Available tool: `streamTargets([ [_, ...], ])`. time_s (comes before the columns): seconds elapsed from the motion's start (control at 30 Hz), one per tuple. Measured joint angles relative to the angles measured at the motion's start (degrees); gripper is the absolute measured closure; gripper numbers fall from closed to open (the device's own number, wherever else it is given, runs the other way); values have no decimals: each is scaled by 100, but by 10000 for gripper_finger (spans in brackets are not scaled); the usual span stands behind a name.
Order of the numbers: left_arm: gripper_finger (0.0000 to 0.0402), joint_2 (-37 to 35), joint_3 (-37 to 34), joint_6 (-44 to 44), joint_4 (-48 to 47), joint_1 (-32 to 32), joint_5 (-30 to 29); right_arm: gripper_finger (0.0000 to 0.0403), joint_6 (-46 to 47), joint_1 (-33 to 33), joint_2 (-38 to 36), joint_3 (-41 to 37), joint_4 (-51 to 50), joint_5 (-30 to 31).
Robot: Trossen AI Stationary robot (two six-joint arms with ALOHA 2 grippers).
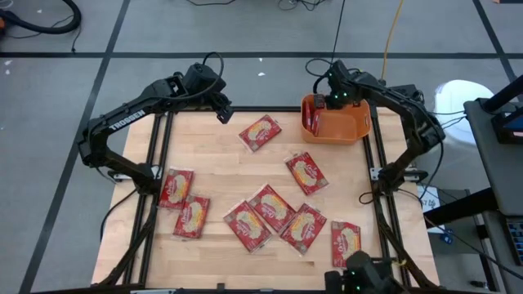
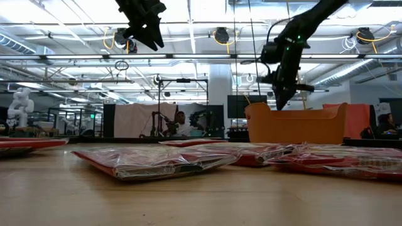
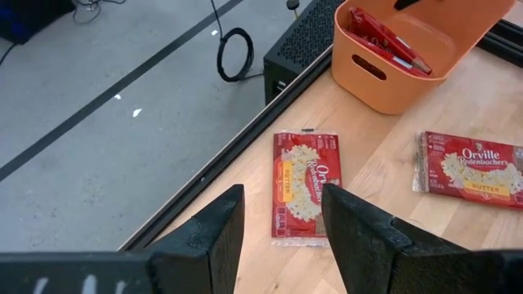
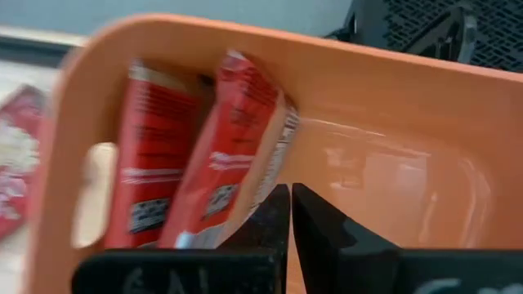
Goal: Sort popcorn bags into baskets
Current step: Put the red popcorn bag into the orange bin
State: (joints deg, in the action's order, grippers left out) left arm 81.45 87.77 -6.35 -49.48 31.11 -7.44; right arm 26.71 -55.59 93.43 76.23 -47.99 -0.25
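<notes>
Several red popcorn bags lie flat on the wooden table, among them one [image 1: 260,132] near the far edge and one [image 1: 306,173] mid-table. The orange basket [image 1: 347,126] stands at the far right corner. Two bags [image 4: 237,139] stand on edge inside it, leaning against its left wall. My right gripper [image 4: 290,189] is shut and reaches down into the basket [image 2: 295,123] right beside those bags. My left gripper [image 3: 282,204] is open and hovers high over the table's far edge [image 1: 222,113], to the left of the far bag [image 3: 304,188]. My right gripper comes from above, pointing down into the basket. Its shut fingers [image 4: 270,220] stand against the lower edge of the nearer leaning bag [image 4: 245,188]. I cannot tell whether they touch it.
The basket's left wall has a handle slot [image 3: 369,67]. A cluster of bags [image 1: 274,214] fills the near middle of the table, and two more [image 1: 183,202] lie at the near left. Bare wood shows around the table's centre-left. A black frame rail [image 3: 245,139] runs along the far edge.
</notes>
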Motion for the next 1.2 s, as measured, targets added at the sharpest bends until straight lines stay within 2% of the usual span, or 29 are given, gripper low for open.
streamTargets([
  [0.4,234,0,0,7,-2,0,-2,402,-65,2,707,-9,361,13],
  [0.83,234,0,0,22,-1,0,-63,403,-159,72,732,-9,1041,-299],
  [1.2,234,0,2,17,0,0,-72,403,-173,129,639,-11,1172,-597],
])
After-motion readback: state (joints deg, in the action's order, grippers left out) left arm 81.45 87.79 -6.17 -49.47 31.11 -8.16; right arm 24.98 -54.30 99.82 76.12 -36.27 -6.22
